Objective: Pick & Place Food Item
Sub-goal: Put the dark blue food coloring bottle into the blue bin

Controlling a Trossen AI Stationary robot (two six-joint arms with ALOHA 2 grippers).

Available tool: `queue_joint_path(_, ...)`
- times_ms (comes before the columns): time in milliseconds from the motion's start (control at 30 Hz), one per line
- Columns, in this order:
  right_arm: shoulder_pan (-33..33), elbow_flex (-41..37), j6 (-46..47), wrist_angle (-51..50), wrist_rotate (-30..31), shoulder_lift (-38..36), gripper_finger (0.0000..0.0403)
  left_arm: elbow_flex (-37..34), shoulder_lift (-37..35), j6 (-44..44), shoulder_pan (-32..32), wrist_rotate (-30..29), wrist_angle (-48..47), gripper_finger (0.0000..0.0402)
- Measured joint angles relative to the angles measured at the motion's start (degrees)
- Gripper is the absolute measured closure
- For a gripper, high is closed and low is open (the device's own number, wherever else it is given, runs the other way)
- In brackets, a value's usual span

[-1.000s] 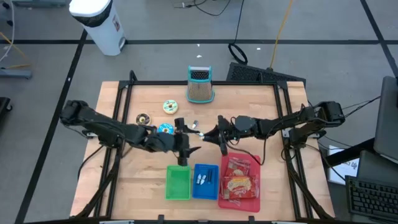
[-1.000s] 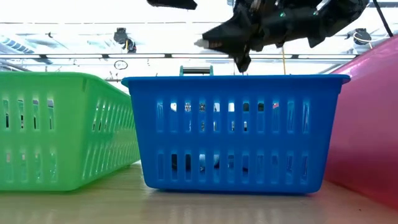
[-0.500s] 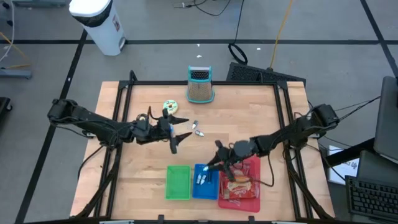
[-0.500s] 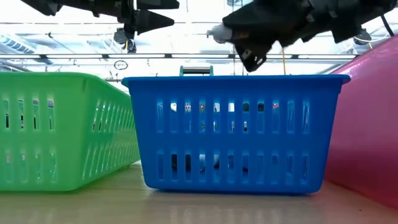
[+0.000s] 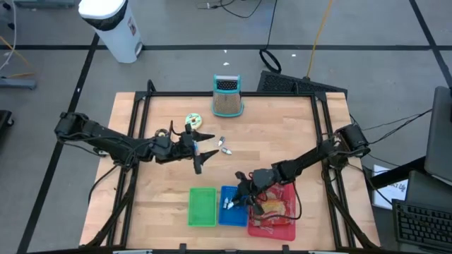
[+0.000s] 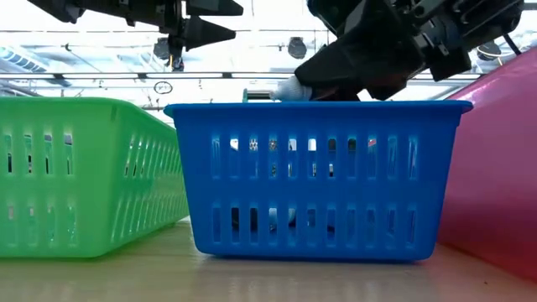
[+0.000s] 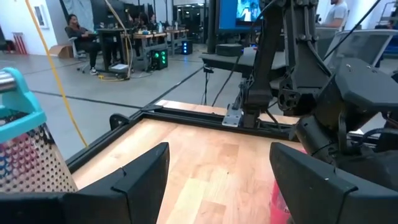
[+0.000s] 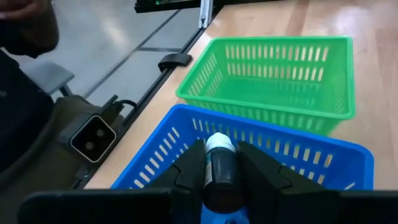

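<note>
I've got the right pincer (image 8: 222, 167) out over the blue basket (image 5: 232, 209), clamped on a small dark bottle with a white cap (image 8: 220, 163). In the right wrist view the bottle sits snug between the two dark fingers (image 8: 188, 168), cap pointing forward over the basket's inside. From the low view, the white cap (image 6: 288, 89) pokes out just above the basket's rim, so by my reading the item is carried but not yet let go.

Progress, as I judge it: the pick is done, the carry is nearly done, and what's left is lowering in and releasing. In the high view there is already something pale lying in the blue basket, though it is too small for me to name. The red basket (image 5: 282, 224) beside it holds packaged food, and the green basket (image 5: 203, 207) on the other side looks bare inside.

On the desk (image 5: 169, 190), more things wait: a couple of round pieces near the far left (image 5: 193, 120), two small pale pieces (image 5: 227, 149) mid-desk, and a grater (image 5: 227, 97) standing at the far edge.

My left pincer (image 5: 203, 150) hangs above the middle of the desk, fingers spread wide apart with nothing between them, well apart from the baskets.
</note>
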Motion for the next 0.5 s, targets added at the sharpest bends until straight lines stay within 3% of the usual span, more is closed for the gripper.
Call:
queue_joint_path(133, -0.6, 0.0, 0.0, -0.8, -0.7, -0.1, 0.0317, 0.0, 0.0, -2.0, 0.0, 0.0, -1.1, 0.0121)
queue_joint_path(500, -3.9, 0.0, 2.7, -7.7, -0.8, -4.3, 0.0183, 0.0, 0.0, -1.9, 1.5, 0.0, -6.0, 0.0121)
